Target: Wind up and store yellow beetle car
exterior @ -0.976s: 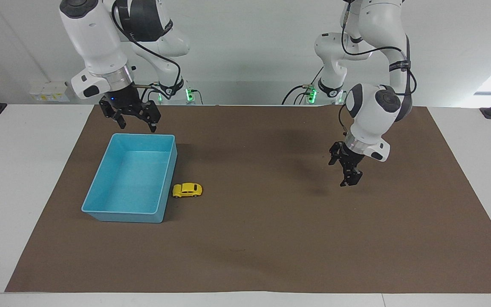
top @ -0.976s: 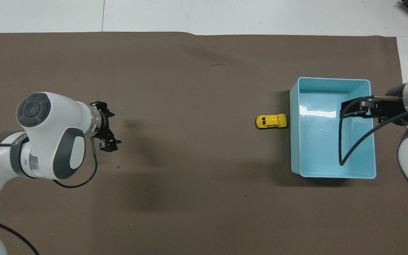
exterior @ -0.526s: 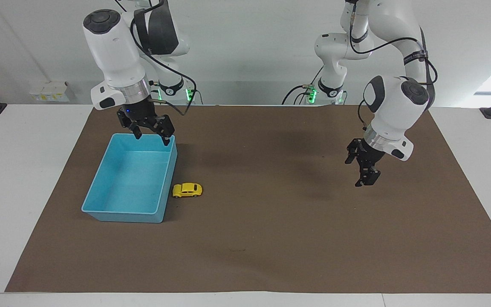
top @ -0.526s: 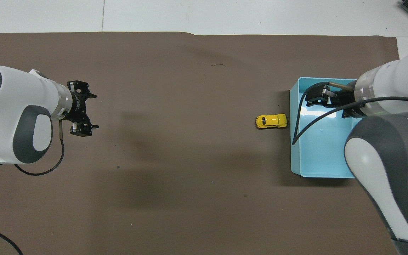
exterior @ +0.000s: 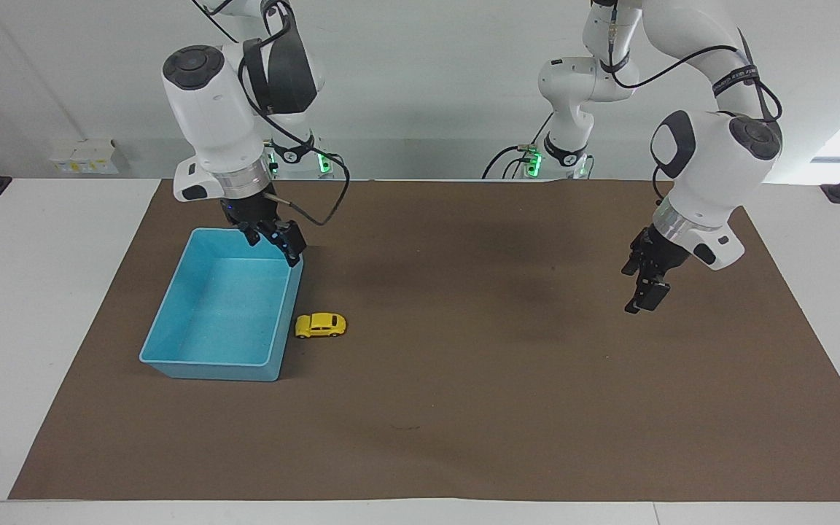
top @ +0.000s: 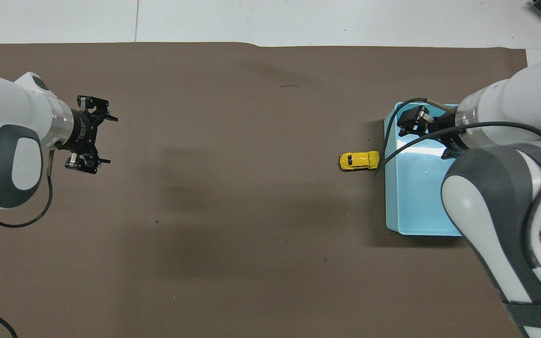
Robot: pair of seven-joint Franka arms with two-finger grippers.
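Observation:
The yellow beetle car stands on its wheels on the brown mat, right beside the light blue bin, on the bin's side toward the left arm's end. It also shows in the overhead view, next to the bin. My right gripper is open and empty, in the air over the bin's rim on the car's side; it shows in the overhead view too. My left gripper is open and empty, in the air over bare mat toward the left arm's end.
The brown mat covers most of the white table. The bin holds nothing. A black cable loops from the right wrist over the bin's rim.
The right gripper has moved along and down from over the bin's middle to its rim on the car's side. The left gripper has drawn back toward the left arm's end. The car has not moved.

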